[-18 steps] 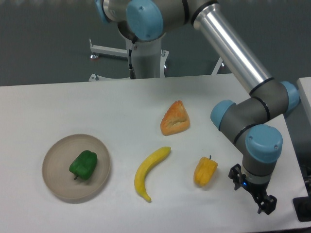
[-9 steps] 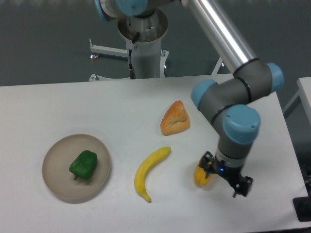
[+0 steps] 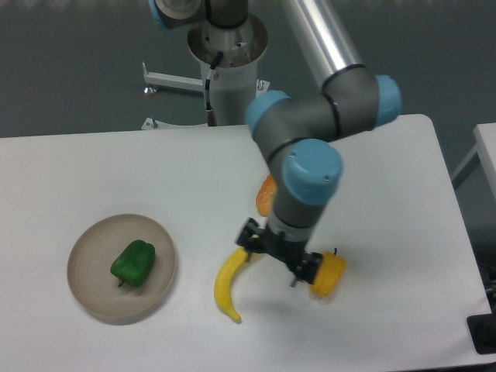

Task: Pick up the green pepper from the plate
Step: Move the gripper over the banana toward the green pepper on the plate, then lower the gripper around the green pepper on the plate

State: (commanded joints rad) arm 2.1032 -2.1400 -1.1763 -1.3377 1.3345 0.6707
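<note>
White tabletop [image 3: 116, 163]: wide-open claw [image 3: 280, 260] hangs empty, in approach, needing travel to glossy dark-green bell pepper [image 3: 133, 263] on round beige plate [image 3: 87, 248] far to its side.

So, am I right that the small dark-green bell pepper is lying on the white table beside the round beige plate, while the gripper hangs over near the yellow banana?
Not quite: the camera view shows the small dark-green bell pepper lying on the round beige plate, not on the white table beside it. The rest holds: the gripper hangs over near the yellow banana.
</note>
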